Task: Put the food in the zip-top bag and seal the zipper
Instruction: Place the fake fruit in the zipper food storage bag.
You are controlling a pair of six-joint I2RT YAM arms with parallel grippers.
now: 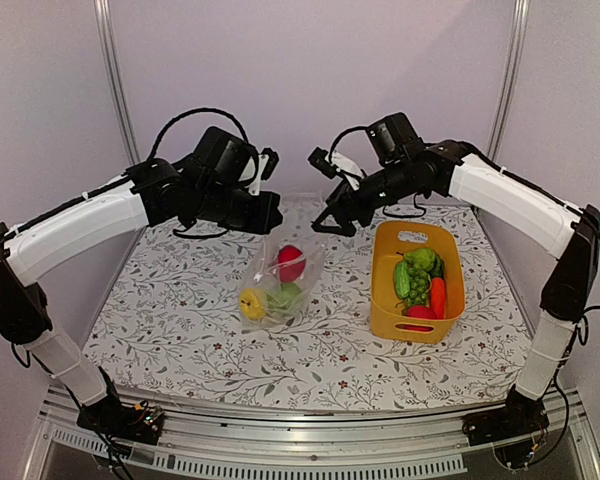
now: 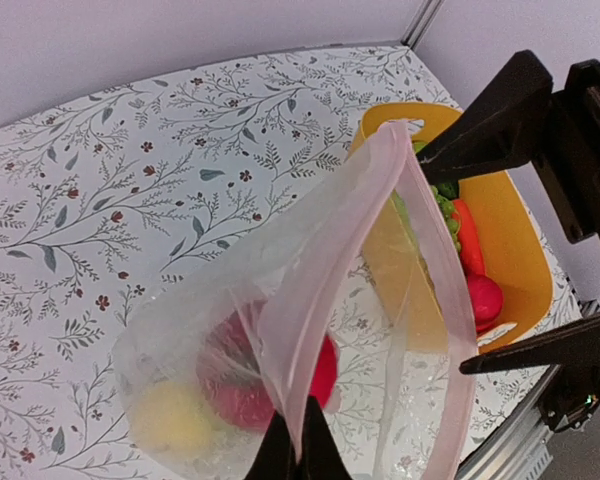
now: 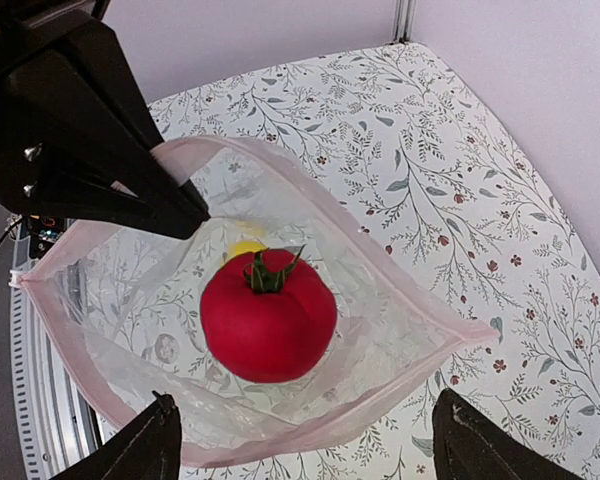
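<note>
Floral-print tabletop. Left gripper pinches clear crinkly plastic bag by its rim; right gripper spread, empty. Pinch seems thin, half out of frame; slipping would collapse the mouth.

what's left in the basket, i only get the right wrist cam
Observer: The yellow basket holds a grape bunch, a cucumber, a carrot, a green pear and a red round piece.
Operator: is anything gripping the zip-top bag
Observer: Yes, the left gripper is shut on its pink rim.
Operator: what's under the tomato
Observer: A green piece lies beside the yellow piece.
</note>
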